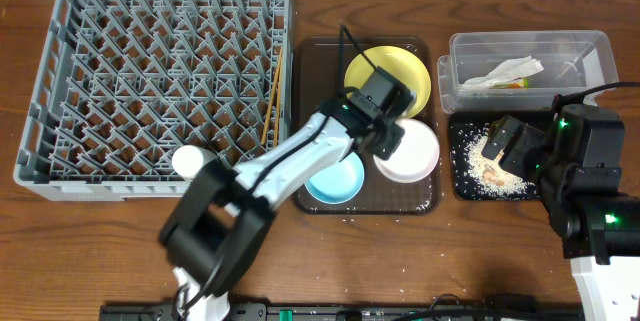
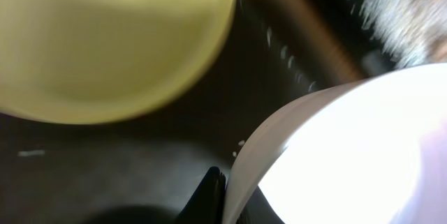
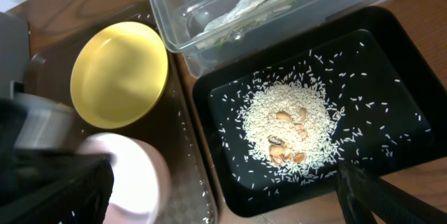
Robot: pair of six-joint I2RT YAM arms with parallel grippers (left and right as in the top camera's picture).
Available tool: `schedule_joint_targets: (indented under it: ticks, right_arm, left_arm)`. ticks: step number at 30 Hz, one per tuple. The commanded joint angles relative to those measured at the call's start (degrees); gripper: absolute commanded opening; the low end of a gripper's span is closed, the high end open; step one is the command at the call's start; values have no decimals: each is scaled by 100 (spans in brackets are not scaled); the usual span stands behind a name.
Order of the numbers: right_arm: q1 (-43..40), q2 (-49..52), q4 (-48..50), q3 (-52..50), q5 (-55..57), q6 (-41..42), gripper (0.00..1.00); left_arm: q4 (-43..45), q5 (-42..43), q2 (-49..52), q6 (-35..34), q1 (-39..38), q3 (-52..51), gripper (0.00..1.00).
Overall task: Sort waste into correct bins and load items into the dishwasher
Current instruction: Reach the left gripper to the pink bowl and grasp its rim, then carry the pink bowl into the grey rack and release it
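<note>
White bowl (image 1: 410, 153) is held just above the brown tray (image 1: 318, 71), just beside the blue bowl (image 1: 335, 183) and the yellow plate (image 1: 402, 66); the left gripper (image 2: 227, 199) is clamped on its rim. Right gripper (image 1: 508, 141) hangs wide apart, holding nothing, over the black tray (image 3: 391, 63) of rice (image 3: 286, 119). Napkin (image 1: 505, 71) lies in the clear tub (image 1: 590, 56); chopsticks (image 1: 272, 96) and cup (image 1: 188, 161) are in the rack (image 1: 120, 71)

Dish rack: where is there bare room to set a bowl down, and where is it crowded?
Nearly all the dish rack is bare: the peg field left of the chopsticks and behind the white cup. The brown tray is crowded: yellow plate and light blue bowl are on it, the white bowl just above it.
</note>
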Motion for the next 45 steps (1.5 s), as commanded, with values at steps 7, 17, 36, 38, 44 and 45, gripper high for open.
schedule_joint_targets:
  ticks: [7, 17, 36, 38, 44, 45]
  right_arm:
    - [-59, 4, -4, 2, 59, -20, 99]
    - [-59, 4, -4, 2, 59, -20, 99]
    - [-59, 4, -4, 2, 59, -20, 99]
    - [-59, 4, -4, 2, 59, -20, 99]
    - [-59, 4, -4, 2, 59, -20, 99]
    - [-59, 4, -4, 2, 59, -20, 99]
  left_arm:
    - [-1320, -6290, -1427, 35, 380, 236, 7]
    - [-1504, -8094, -1211, 708, 1989, 120, 7]
    - [-1394, -8736, 566, 291, 2417, 116, 7]
    - [-1401, -8738, 682, 243, 2389, 114, 7]
    - [-1399, -8824, 682, 234, 2055, 116, 8]
    - [-1399, -8824, 682, 234, 2026, 116, 8]
